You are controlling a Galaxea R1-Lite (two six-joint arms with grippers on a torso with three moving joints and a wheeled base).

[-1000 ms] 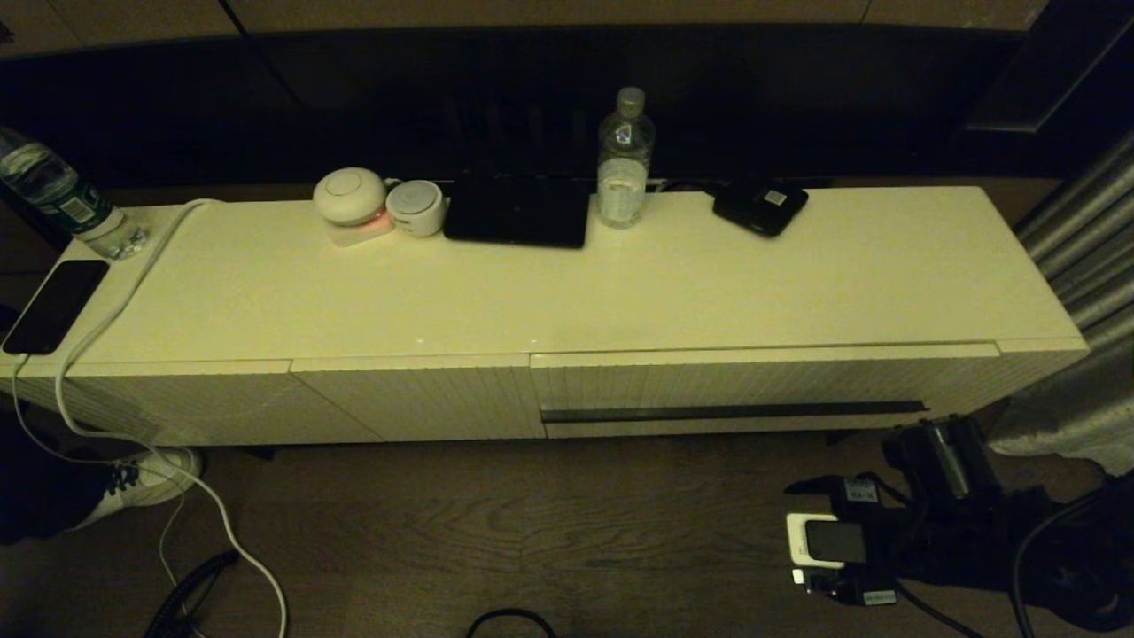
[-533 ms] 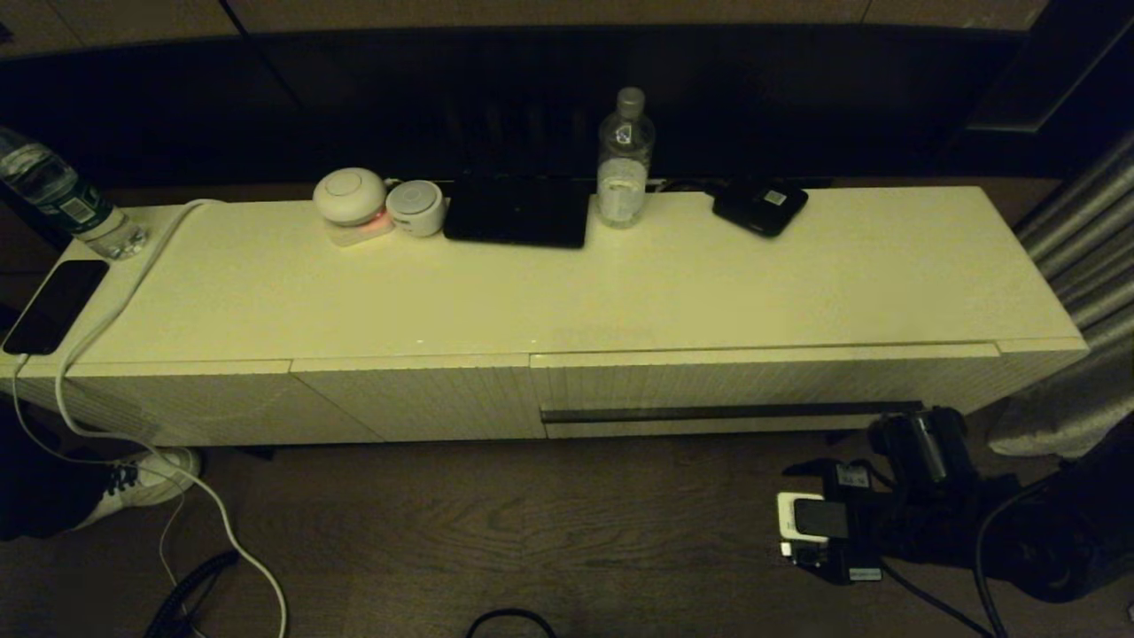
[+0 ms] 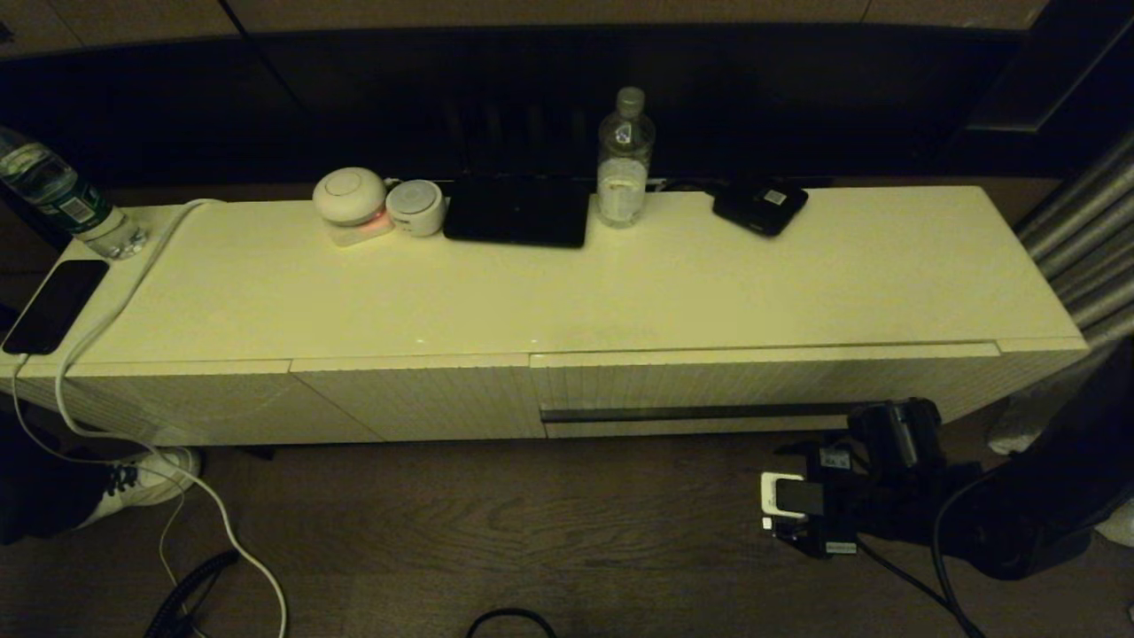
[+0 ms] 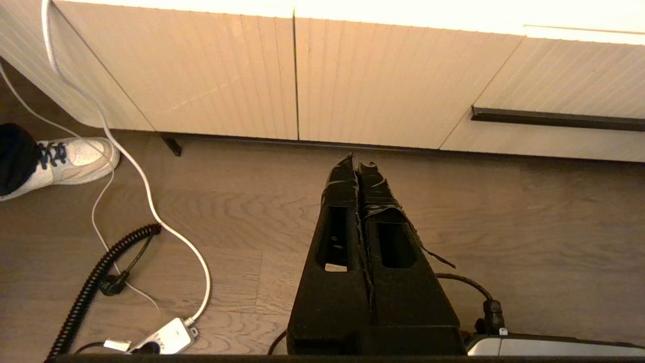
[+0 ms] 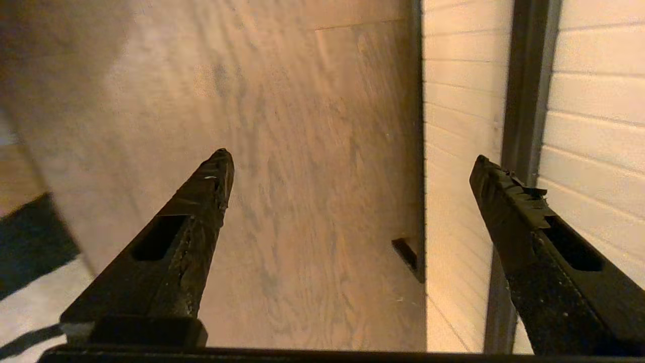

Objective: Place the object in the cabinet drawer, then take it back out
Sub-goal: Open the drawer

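Two fingers of the right gripper [image 5: 350,154] stand wide apart with nothing between them, one just beside the dark handle strip [image 5: 524,91] of the closed cabinet drawer [image 3: 762,390]. Only the left wrist view shows the left gripper [image 4: 359,164], fingers pressed together, low over the wooden floor [image 4: 529,227].

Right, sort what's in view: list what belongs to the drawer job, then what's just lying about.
Part of the job:
- cabinet drawer, shut, with its dark handle strip
- right gripper, open, beside the strip
- left gripper, shut, above the floor

Lying about:
- two water bottles
- phone
- white cable
- black tablet
- shoe
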